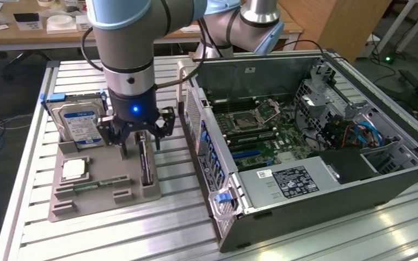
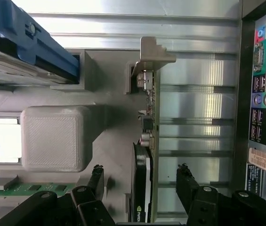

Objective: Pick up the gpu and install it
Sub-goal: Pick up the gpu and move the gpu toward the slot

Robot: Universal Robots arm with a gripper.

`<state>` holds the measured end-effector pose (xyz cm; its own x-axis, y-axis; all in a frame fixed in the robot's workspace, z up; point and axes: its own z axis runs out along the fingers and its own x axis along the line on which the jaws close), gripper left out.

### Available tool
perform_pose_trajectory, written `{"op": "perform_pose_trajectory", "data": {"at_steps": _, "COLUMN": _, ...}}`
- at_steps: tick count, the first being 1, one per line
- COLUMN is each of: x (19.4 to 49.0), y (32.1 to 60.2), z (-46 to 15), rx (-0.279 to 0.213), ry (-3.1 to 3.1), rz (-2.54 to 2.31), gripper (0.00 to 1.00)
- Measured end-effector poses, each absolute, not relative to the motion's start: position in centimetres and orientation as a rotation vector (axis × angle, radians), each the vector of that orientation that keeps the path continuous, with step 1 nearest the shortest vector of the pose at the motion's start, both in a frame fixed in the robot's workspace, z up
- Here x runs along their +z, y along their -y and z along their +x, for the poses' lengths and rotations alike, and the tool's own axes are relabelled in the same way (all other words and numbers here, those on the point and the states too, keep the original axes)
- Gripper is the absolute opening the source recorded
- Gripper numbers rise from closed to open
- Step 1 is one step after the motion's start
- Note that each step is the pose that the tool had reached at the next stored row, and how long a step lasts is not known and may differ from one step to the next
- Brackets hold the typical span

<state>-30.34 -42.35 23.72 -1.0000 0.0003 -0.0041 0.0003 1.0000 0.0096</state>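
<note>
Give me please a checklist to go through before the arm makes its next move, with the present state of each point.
1. Tool open: ok, the jaws stand wide.
2. Tool lined up over the gpu: ok, one of the fingers is on each side of the card.
3. Fingers apart from the card: ok, a gap shows on both sides.
4. Gpu standing on edge in the gray tray: ok.
5. Computer case open, motherboard exposed: ok.
6. Free slot for the card: cannot tell.
</note>
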Motion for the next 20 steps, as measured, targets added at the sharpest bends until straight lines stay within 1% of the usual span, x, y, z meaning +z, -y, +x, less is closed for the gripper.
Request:
{"op": "perform_pose_trajectory", "data": {"at_steps": 14, "x": 21.2, "y": 42.3, "z": -30.3, "rx": 0.015, "ry": -3.137, "rz": 0.011, "gripper": 0.72}}
{"op": "perform_pose_trajectory", "data": {"at_steps": 20, "x": 21.1, "y": 42.3, "z": -30.3, "rx": 0.014, "ry": -3.137, "rz": 0.011, "gripper": 0.72}}
